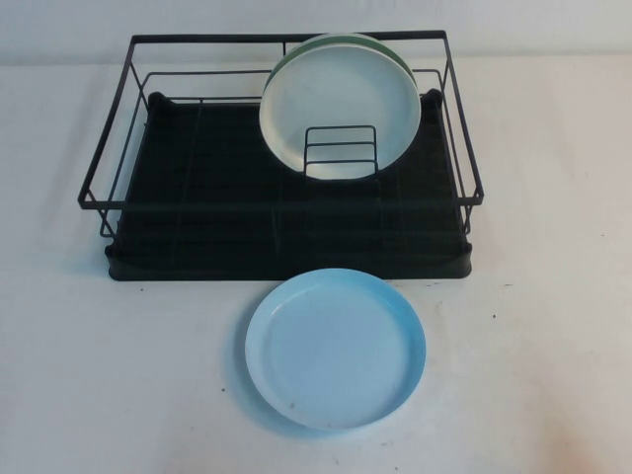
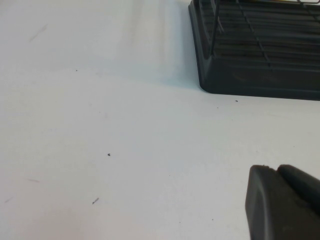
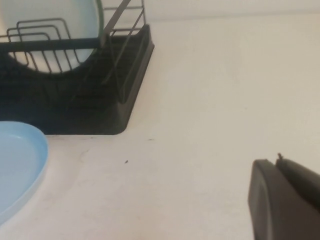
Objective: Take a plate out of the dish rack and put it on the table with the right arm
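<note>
In the high view, the light sky-blue plate (image 1: 336, 348) is seen lying flat on the white worktop (image 1: 553, 326), just in front of the dish rack (image 1: 281, 212) and near the middle of its front edge. The plate's back edge meets the front edge of the rack's black tray base. Inside the rack, toward its back and right of centre, a pale whitish plate (image 1: 336, 104) is stood upright behind the small wire divider (image 1: 341, 150), and a green-rimmed plate (image 1: 390, 54) is stood close behind it. Neither arm is shown in this view.

In the left wrist view, one corner of the rack's black tray base (image 2: 255, 75) is seen resting on the speckled worktop (image 2: 100, 125). A dark part of the left claw (image 2: 282, 202) is shown at the frame's edge, above bare worktop and well apart from the rack. The left claw is fully closed, and nothing is seen in it.

In the right wrist view, a corner of the rack (image 3: 100, 105) is seen with the upright pale plate (image 3: 50, 30) and the divider (image 3: 37, 42) inside it. An edge of the blue plate (image 3: 17, 165) is seen flat on the worktop (image 3: 210, 100) beside the rack. The right claw (image 3: 285, 200) is shown as a dark part at the frame's edge, well apart from the plate; it is fully closed and nothing is held by it.
</note>
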